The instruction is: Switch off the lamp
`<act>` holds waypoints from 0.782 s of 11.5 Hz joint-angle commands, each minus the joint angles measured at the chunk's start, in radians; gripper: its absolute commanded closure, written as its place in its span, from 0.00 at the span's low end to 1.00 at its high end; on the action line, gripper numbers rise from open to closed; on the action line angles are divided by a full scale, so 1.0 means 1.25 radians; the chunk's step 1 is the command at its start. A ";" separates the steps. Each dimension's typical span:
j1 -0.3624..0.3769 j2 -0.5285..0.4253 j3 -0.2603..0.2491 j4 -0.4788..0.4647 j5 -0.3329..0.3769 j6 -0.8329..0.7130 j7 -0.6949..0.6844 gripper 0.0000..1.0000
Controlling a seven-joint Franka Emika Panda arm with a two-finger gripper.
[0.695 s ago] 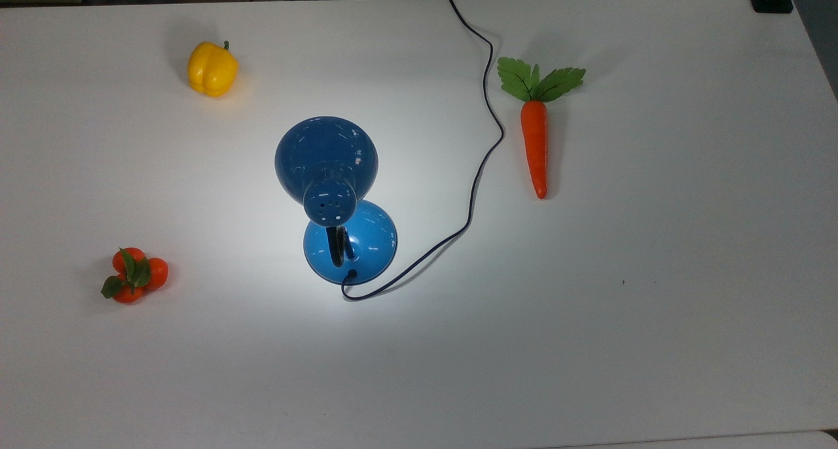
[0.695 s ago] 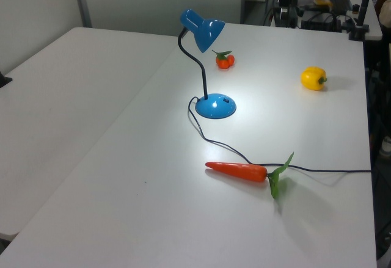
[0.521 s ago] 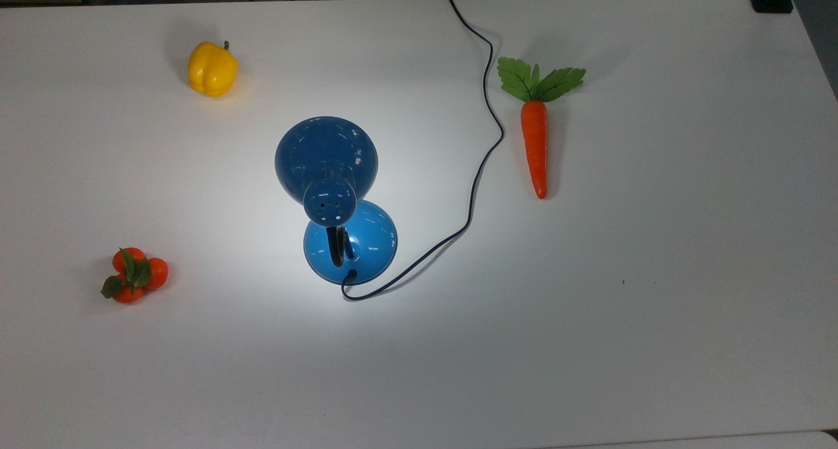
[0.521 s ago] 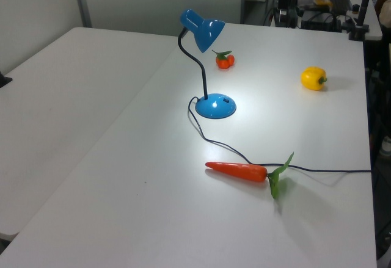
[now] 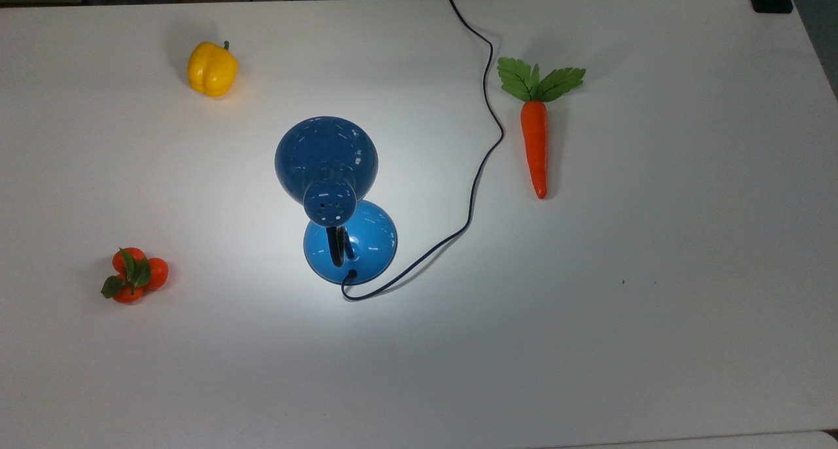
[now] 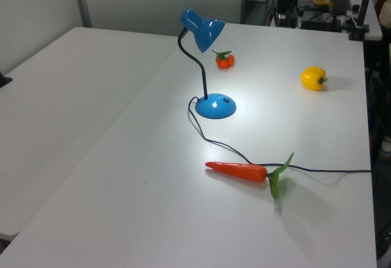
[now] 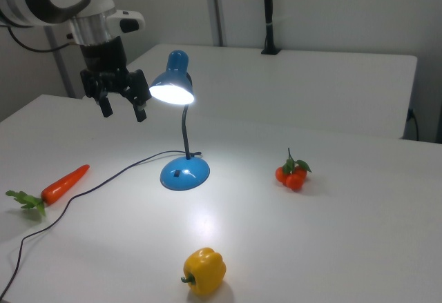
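**Lamp lit, my gripper hanging open well away from the shade**

Lamp (image 7: pixel 181 116) is what I am here for, and it stands near the middle of the white table (image 5: pixel 655 305), its shade glowing and a bright pool of light around its round blue base (image 5: pixel 350 241). Against the frames from half a second ago I find no change on the table: lamp, cord and toy food all lie where they were.

Going near to far in the right view, the yellow pepper (image 7: pixel 204 271) sits closest to the camera, well apart from the base. Further back, the cluster of small tomatoes (image 7: pixel 293 172) lies on the right view's right, and the carrot (image 7: pixel 55 186) lies on the right view's left, leaf end toward the table edge. The thin black cord (image 7: pixel 110 176) snakes from the base past the carrot's tip; in the top view it curls out from the base and runs up off the far edge.

Behind these hangs my gripper (image 7: pixel 123 108), in the air on the right view's left of the dome shade, well away from it. My two fingers (image 7: pixel 106 104) point down, spread, with nothing between them. Nothing lies between my gripper and the lamp.
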 commanded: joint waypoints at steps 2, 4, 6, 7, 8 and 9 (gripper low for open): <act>0.008 0.012 -0.002 0.005 0.001 -0.015 -0.013 0.00; 0.008 0.012 -0.002 0.005 0.001 -0.016 -0.048 0.49; 0.008 0.012 -0.002 0.005 0.001 -0.016 -0.056 0.93; 0.008 0.013 -0.002 0.005 0.001 -0.015 -0.057 1.00; 0.008 0.013 -0.002 0.005 0.000 -0.015 -0.062 1.00; 0.007 0.013 -0.002 0.005 0.001 -0.015 -0.080 1.00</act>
